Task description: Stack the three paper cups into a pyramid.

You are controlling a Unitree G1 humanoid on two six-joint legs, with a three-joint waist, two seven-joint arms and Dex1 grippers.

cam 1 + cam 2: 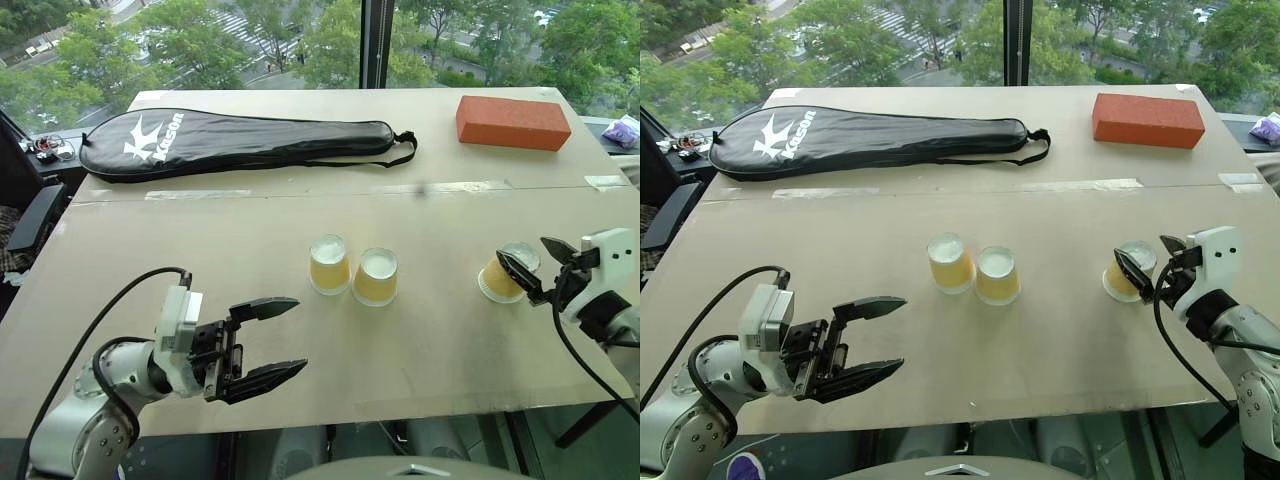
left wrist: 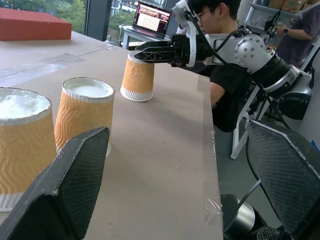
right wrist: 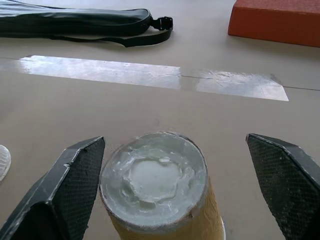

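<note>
Right gripper (image 3: pixel 172 187) spread wide around an upturned yellow-orange paper cup (image 1: pixel 497 279) near the cardboard-covered worktop's (image 1: pixel 420 340) right edge, one finger beside its wall; left gripper (image 1: pixel 270 342) wide, empty; two matching cups (image 1: pixel 352 270) stand mid-worktop

Three inverted yellow-orange paper cups (image 1: pixel 375 277), two touching, one apart

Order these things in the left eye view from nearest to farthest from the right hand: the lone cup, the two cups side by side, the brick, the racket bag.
1. Lone cup, between the right hand's open fingers.
2. Paired cups, mid-table.
3. Brick, far right corner.
4. Racket bag, far left.
</note>
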